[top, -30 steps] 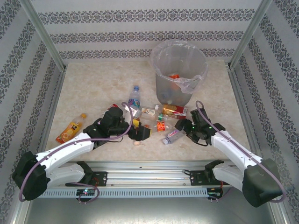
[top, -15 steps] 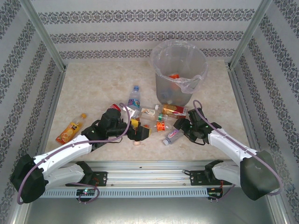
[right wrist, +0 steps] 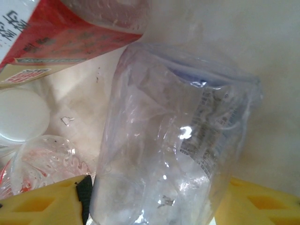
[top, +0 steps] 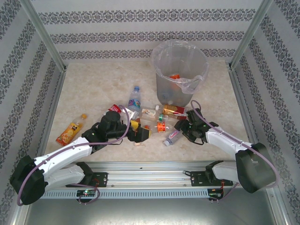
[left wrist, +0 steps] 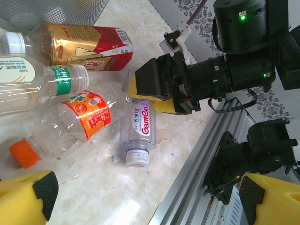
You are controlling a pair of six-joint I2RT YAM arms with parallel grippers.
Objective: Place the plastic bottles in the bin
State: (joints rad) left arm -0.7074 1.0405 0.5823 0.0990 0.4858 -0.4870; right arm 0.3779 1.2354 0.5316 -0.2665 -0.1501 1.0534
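Note:
Several plastic bottles lie in a cluster mid-table. Nearest the rail is a clear bottle (top: 172, 136) with a pink-lettered label (left wrist: 141, 119) and a white cap. My right gripper (top: 180, 130) is closing on its base end; in the right wrist view the bottle (right wrist: 173, 140) fills the gap between the yellow fingers (right wrist: 42, 206) and still lies on the table. My left gripper (top: 140, 134) hovers open beside the cluster, with bare table between its fingers (left wrist: 28, 199). The grey bin (top: 180, 70), lined with a clear bag, stands behind the cluster with bottles inside.
An orange-labelled bottle (top: 70, 131) lies alone at the left, and a blue-capped one (top: 135, 97) sits behind the cluster. Next to the pink-labelled bottle are an orange-capped bottle (left wrist: 70, 124), a green-labelled one (left wrist: 33, 82) and a gold-and-red one (left wrist: 84, 44). The metal rail (top: 150, 166) bounds the near edge.
My right gripper has slid left onto the pink-labelled bottle and its jaws have drawn in around it. The left arm has barely shifted and stays open.

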